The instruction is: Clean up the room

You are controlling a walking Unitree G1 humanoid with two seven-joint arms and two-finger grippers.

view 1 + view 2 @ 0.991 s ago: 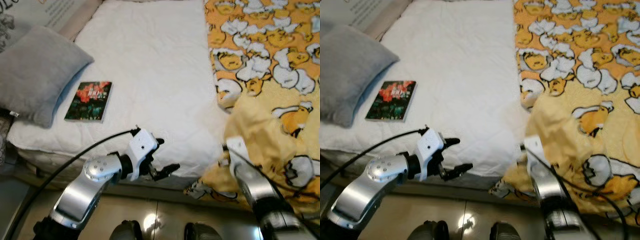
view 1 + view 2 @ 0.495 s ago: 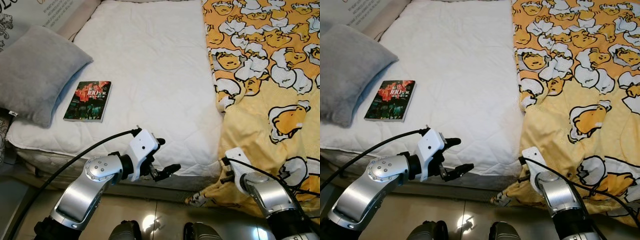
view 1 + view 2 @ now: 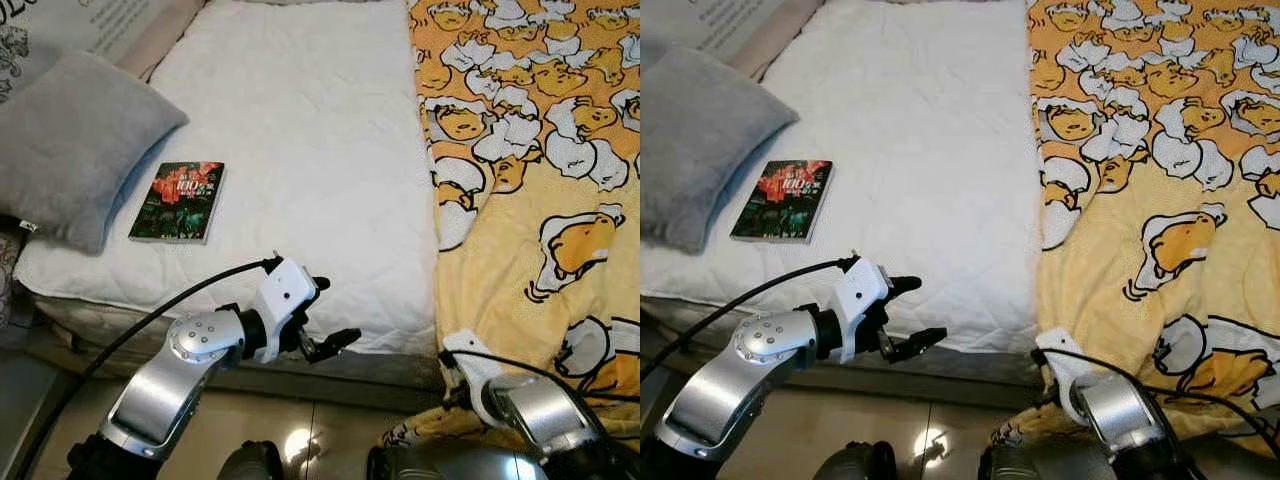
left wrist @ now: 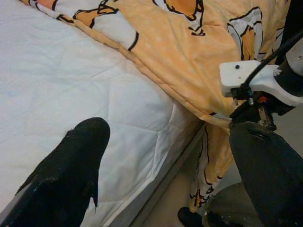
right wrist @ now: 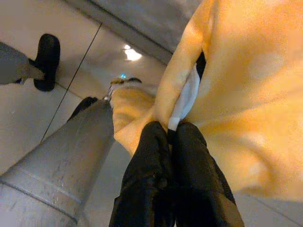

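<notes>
A soft yellow blanket (image 3: 540, 200) printed with cartoon egg figures is lying over the right side of the bed (image 3: 300, 140), its edge hanging off the foot end toward the glossy tiled floor (image 3: 300, 440). The right gripper (image 5: 171, 137) is pinching that hanging fleecy edge, its fingers closed tight on it. The left gripper (image 3: 330, 318) is hovering at the quilted white mattress edge, fingers spread and holding nothing. A glossy book (image 3: 178, 202) is lying flat beside a grey pillow (image 3: 75, 145).

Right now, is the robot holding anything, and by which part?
Yes: the right gripper pinches the yellow blanket by its lower edge, hanging off the bed. The left gripper holds nothing.
</notes>
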